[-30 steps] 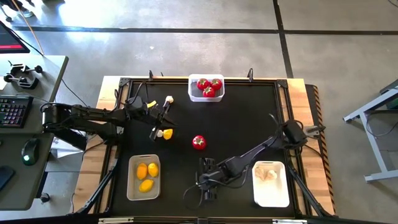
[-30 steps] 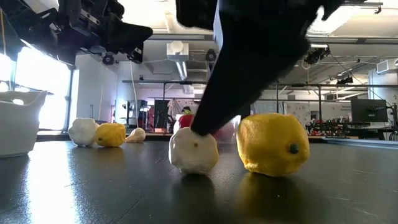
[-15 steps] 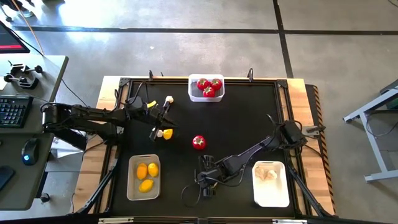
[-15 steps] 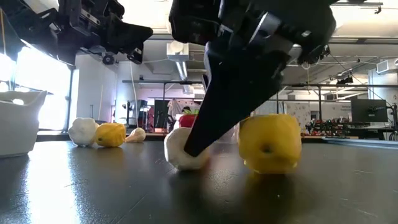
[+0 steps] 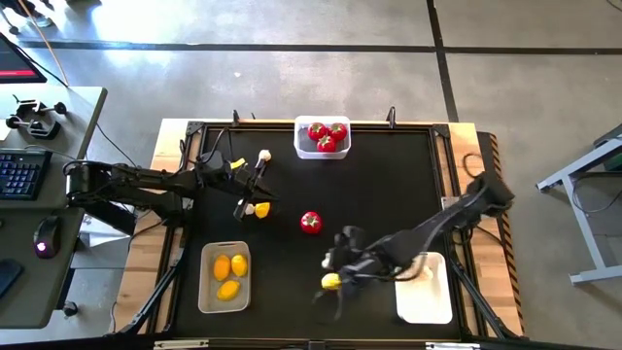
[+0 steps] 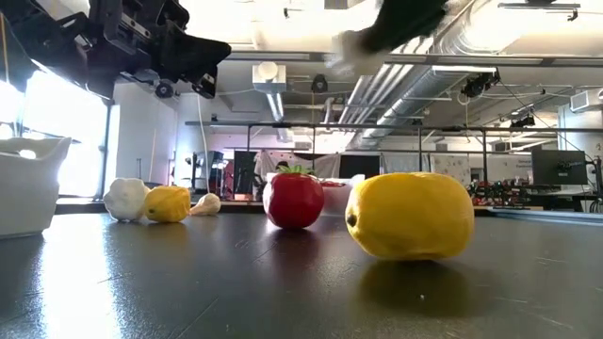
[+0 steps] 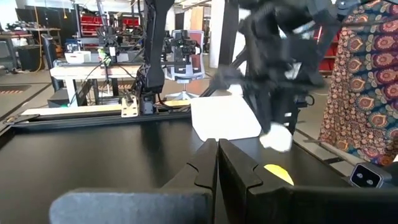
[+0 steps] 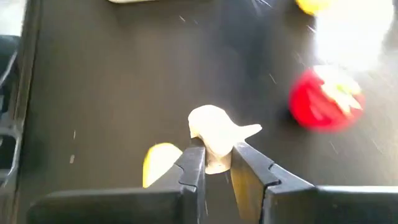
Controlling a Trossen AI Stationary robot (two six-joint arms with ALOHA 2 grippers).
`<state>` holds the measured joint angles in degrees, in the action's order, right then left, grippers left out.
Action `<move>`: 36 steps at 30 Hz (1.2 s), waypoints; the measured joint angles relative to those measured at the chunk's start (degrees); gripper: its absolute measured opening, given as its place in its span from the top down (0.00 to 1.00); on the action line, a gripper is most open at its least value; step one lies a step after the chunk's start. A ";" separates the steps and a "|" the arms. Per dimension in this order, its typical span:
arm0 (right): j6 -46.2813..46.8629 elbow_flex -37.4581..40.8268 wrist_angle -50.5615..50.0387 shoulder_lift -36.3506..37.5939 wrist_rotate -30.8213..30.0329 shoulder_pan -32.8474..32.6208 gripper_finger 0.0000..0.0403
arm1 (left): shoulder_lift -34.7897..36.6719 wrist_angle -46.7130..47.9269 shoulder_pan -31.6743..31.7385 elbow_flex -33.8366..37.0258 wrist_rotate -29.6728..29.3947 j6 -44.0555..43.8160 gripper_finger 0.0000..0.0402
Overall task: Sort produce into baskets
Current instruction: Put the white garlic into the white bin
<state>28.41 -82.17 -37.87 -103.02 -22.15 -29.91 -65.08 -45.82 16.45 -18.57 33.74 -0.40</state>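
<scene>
- right gripper point(image 8: 216, 163) is up off the black tabletop point(image 5: 379, 185), fingers point(image 8: 191, 168) pinched on an off-white garlic bulb point(image 8: 214, 138), just beside the white plastic bin point(image 5: 424, 292) on its side facing the tabletop's middle
- a yellow oval lemon point(image 5: 331, 282) sits on the tabletop right under that gripper, big in the low view point(image 6: 411, 215)
- one red tomato with a green top point(image 5: 310, 223) lies loose near mid-tabletop, further from the white bin than the lemon
- clear bin with white rim point(image 5: 322, 137) at the far edge holds three tomatoes
- translucent beige-grey bin point(image 5: 224, 277) on the opposite side from the white bin holds three lemons
- left gripper point(image 5: 249, 190) hovers well away from the white bin, fingers point(image 7: 202, 171) pressed together with nothing in them, over a small lemon and garlic pair point(image 5: 258, 208); another garlic piece point(image 5: 263, 155) lies beside it
</scene>
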 joint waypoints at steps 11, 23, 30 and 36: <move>46.88 0.00 -32.63 10.32 7.11 -15.20 0.89 | 0.00 0.15 -0.04 0.00 0.07 -0.51 1.00; 84.71 7.54 -32.91 10.46 25.78 -25.68 0.89 | 0.00 0.13 -0.04 0.00 0.07 0.55 1.00; 83.44 17.84 -25.17 10.44 32.46 -23.40 0.89 | 0.00 0.00 -0.04 0.00 0.07 0.55 1.00; 79.60 23.04 -20.58 10.44 33.94 -19.90 0.89 | 0.00 0.00 -0.04 0.00 0.07 0.01 1.00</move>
<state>108.01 -59.13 -58.44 -92.58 11.79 -49.81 -65.08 -45.82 16.40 -18.57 33.80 -0.39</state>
